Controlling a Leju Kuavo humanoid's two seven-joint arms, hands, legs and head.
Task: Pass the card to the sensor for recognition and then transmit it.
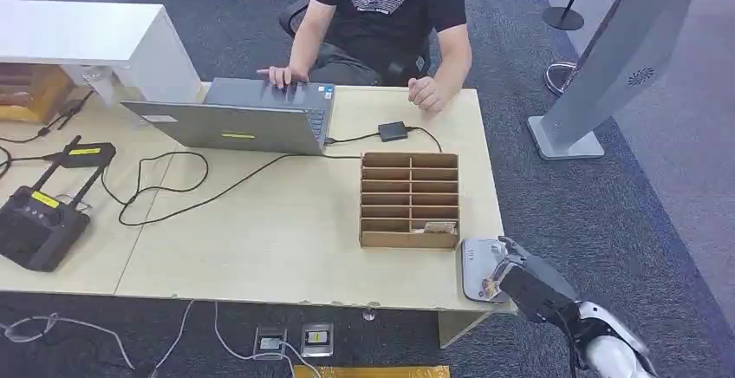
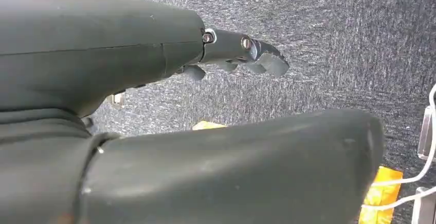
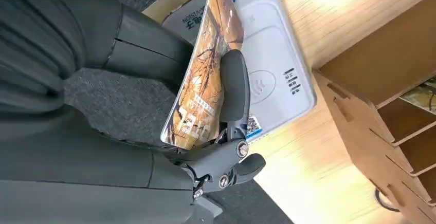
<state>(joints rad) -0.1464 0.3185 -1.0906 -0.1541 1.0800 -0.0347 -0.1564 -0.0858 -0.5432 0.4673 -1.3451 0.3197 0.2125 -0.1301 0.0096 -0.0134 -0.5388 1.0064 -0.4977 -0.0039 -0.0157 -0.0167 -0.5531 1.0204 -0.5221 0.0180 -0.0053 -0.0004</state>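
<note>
My right-hand fingers are closed on the card, pinching it on edge so its printed face stands tilted over the white sensor. In the head view my right hand hangs at the bench's near right corner, just above that sensor, with the wooden rack right beside it. I judge this to be the reading step: the card is over the pad but not flat to it. Next I'd need to tip the card face down onto the marked spot, then carry it across to the person seated at the far side behind the laptop.

My left hand hangs over the carpet, its fingers nearly straight and holding nothing.

Whether the card's lower edge touches the sensor I cannot tell; my own fingers cover that part, and the card's print is too skewed to read.
</note>
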